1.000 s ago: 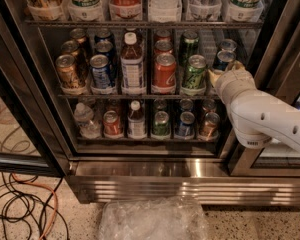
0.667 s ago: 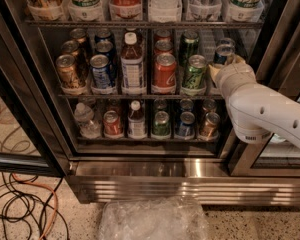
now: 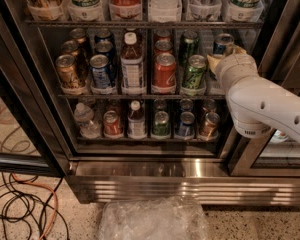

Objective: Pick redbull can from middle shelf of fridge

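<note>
At the right end of the middle shelf (image 3: pixel 115 96), my arm (image 3: pixel 262 104) has come up but is hardly further into the fridge (image 3: pixel 180 184) than it was a second ago. My wrist now sits level with the row of drinks rather than below it. My jaws are around the redbull can (image 3: pixel 223 43), which is held upright, lifted, at the right end of this shelf, behind and to the right of the green can (image 3: pixel 196 70). The jaws have a finger on each side of the can, but I cannot tell how firmly they are closed on it. I judge that the grasp is finished and the lift has begun; the can has left its place.

The redbull can is slim, blue and silver, with a shiny metal top, smooth and round, so I expect it to slide in a loose grip. The shelf is a thin dark wire rack with a straight front rail. The green can is wider, and a clear plastic bottle (image 3: pixel 132 64) with a white cap stands further left. Below, the fridge's base panel is ribbed, bright steel.
</note>
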